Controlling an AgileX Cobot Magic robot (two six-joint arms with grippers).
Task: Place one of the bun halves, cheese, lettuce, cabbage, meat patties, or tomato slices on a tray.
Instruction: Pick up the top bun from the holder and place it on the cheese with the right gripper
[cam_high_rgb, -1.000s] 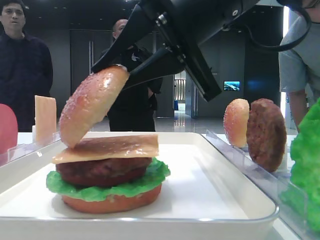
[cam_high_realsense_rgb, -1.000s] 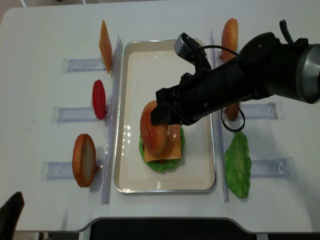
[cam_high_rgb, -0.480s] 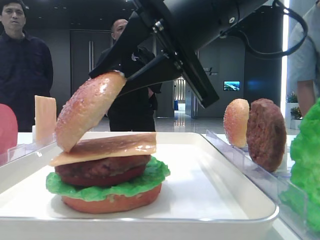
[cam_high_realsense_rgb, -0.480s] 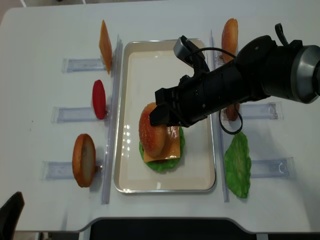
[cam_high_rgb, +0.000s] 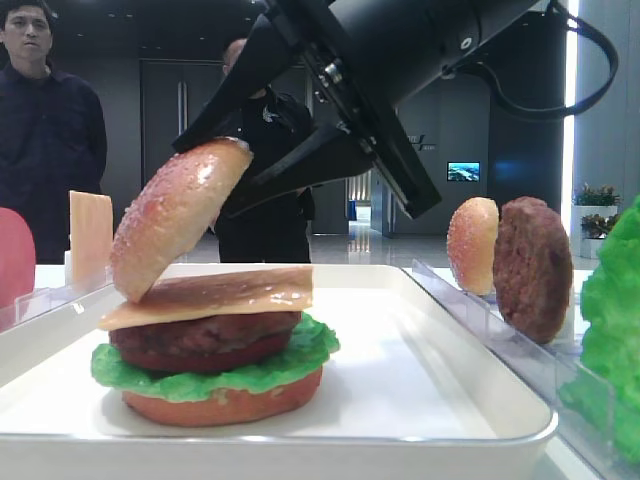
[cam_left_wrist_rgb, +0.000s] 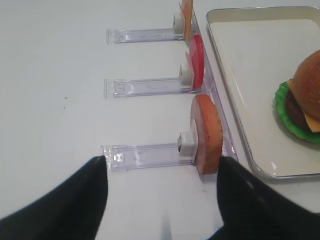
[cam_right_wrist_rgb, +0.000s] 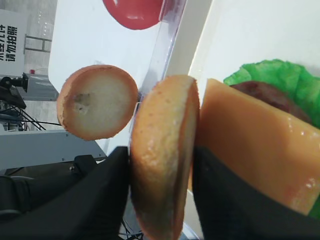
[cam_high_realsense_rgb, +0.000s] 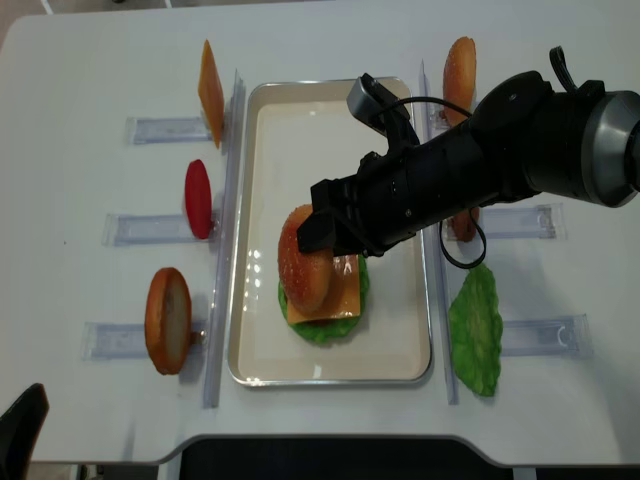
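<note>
we find the glossy golden-brown seeded top bun (cam_high_rgb: 178, 214) tilted steeply, its lower edge resting on the thin square orange-yellow cheese slice (cam_high_rgb: 215, 294) at the stack's 9 o'clock side. beneath the cheese lie a dark-brown round meat patty (cam_high_rgb: 205, 341), a green ruffled lettuce leaf (cam_high_rgb: 222, 375) and a flat orange bottom bun (cam_high_rgb: 225, 405), all inside the large white rectangular tray (cam_high_realsense_rgb: 260, 135). the black right gripper (cam_right_wrist_rgb: 161, 192) straddles the bun's upper part, fingers on both faces; whether they press or stand slightly parted we cannot tell. the left gripper (cam_left_wrist_rgb: 161, 202) hangs spread wide near a clear rack bun (cam_left_wrist_rgb: 207, 134), apart from it.
</note>
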